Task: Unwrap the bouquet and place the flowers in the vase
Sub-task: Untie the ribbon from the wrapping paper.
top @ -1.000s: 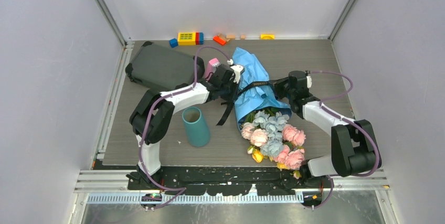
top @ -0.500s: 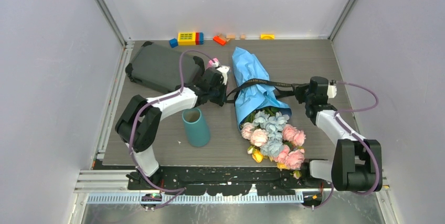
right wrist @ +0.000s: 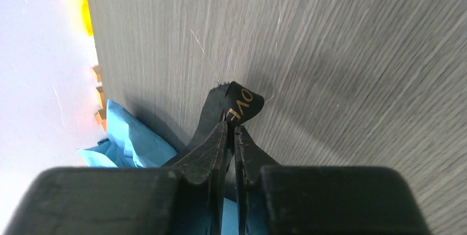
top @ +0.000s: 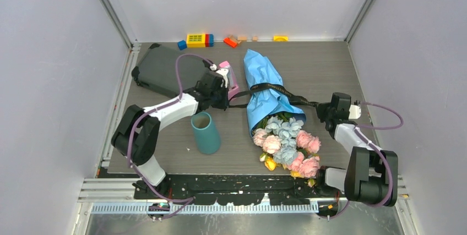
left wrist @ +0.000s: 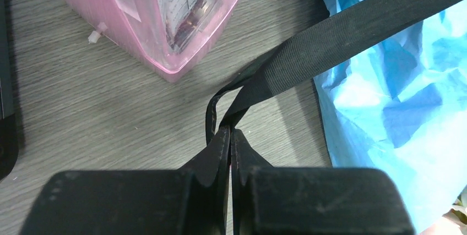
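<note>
Left gripper (left wrist: 230,130) and right gripper (right wrist: 231,127) both clench ribbon (left wrist: 330,42) ends flanking bouquet (top: 267,89); right pinches only the tip, could slip free.

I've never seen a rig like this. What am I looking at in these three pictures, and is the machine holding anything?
The machine is a left arm and a right arm bolted at the near edge of a table. The wide picture looks down from above and behind them. The other two come from a camera on each wrist, showing that arm's own fingers. On the table lie a bouquet wrapped in blue paper, a teal vase, a pink metronome, a dark case and toy blocks. The left hand and the right hand are each shut on one end of the bouquet's black ribbon.
</note>
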{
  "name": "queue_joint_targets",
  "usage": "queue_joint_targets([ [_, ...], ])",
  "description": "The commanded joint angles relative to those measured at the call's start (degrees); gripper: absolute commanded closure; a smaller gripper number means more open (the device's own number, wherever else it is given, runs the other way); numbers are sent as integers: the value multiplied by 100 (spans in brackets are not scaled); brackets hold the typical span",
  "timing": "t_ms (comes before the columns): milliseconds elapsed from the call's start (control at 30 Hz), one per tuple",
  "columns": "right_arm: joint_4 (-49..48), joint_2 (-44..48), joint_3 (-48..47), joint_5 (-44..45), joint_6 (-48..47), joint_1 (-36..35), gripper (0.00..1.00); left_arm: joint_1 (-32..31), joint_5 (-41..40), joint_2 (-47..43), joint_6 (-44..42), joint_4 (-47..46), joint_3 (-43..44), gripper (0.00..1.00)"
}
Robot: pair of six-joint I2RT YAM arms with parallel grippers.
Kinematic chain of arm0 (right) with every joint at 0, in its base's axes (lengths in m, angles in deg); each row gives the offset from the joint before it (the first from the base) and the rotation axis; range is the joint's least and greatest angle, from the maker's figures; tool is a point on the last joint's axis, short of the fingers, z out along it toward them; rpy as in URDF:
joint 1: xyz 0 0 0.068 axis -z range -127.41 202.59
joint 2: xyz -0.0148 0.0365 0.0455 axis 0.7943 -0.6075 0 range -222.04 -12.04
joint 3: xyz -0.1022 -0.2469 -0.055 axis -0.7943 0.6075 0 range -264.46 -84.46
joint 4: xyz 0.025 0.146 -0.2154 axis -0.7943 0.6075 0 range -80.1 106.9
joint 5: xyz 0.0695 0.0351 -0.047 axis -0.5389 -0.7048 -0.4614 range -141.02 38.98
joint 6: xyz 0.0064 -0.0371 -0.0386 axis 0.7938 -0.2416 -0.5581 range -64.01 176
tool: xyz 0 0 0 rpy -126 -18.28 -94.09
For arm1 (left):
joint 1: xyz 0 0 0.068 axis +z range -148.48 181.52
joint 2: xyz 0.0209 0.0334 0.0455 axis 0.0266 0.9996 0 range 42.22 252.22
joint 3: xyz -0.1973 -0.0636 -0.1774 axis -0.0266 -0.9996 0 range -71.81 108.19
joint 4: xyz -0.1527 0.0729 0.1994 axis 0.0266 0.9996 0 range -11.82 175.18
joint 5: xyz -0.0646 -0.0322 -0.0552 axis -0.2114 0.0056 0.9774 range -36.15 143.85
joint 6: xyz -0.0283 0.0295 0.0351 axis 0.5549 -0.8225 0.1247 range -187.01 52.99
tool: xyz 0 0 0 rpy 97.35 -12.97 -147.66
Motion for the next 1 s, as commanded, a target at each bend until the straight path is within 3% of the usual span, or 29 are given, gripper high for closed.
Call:
queue_joint_targets([
  [0, -12, 306, -71, 39, -266, 266, 77, 22, -66, -426, 19, 74, 1, 94],
  [233, 552, 825, -386, 77, -850, 485, 38, 25, -140, -967, -185, 452, 52, 67],
  [300, 702, 966, -495, 90, -1032, 496, 34, 21, -305, -1148, -240, 589, 55, 59],
  [467, 657, 1004, -911, -590, -1520, 496, 31, 23, -219, -1520, -334, 801, 134, 47],
  [667, 467, 496, -1578, -1750, -2172, 298, 27, -94, 631, -1322, -342, 545, 621, 38],
  [800, 675, 80, -2121, -2055, -2774, -372, 27, -437, 786, -834, -442, 394, 1151, 31],
  [967, 660, -569, -2605, -2375, -3072, -1159, 26, -734, 931, -131, -510, 265, 1789, 29],
])
